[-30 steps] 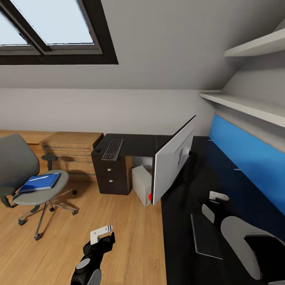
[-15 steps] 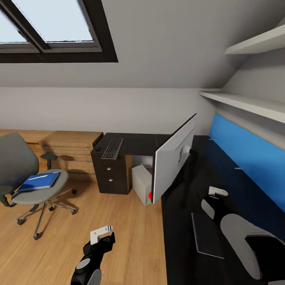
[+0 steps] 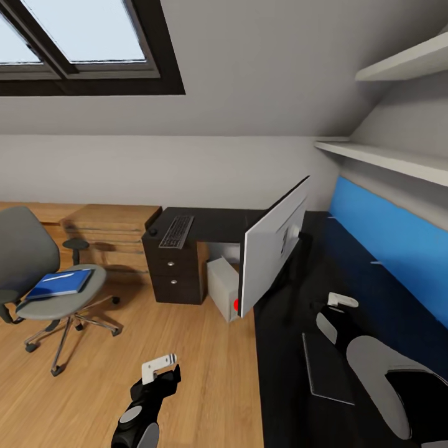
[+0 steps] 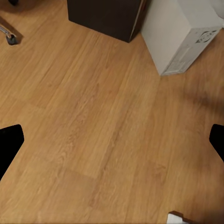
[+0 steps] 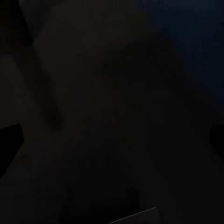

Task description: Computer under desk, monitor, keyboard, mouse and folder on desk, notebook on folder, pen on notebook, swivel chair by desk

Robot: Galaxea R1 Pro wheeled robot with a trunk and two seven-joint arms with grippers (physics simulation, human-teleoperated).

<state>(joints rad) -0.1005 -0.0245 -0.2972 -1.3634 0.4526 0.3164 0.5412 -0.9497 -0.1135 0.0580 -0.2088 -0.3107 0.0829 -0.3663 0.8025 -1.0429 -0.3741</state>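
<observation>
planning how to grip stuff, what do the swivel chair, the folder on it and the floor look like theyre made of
Swivel chair: grey matte seat and back, likely fabric upholstery; shiny metallic star base, probably chrome; black armrests, perhaps plastic.
Folder: flat bright blue cover with a white edge, smooth, possibly card or plastic.
Floor: light wood planks with visible grain and seams, low sheen; could be laminate.

Monitor (image 3: 274, 249): mid-frame, on the desk (image 3: 286, 373), pale back showing
Keyboard (image 3: 177, 232): left of it, on the desk's far end
Folder (image 3: 60, 283): left, on swivel chair (image 3: 37, 274) seat
Notebook (image 3: 328, 367): lower right, flat on desk

Left pincer (image 3: 159, 367) low (jaws apart); right pincer (image 3: 341, 303) forward.
</observation>
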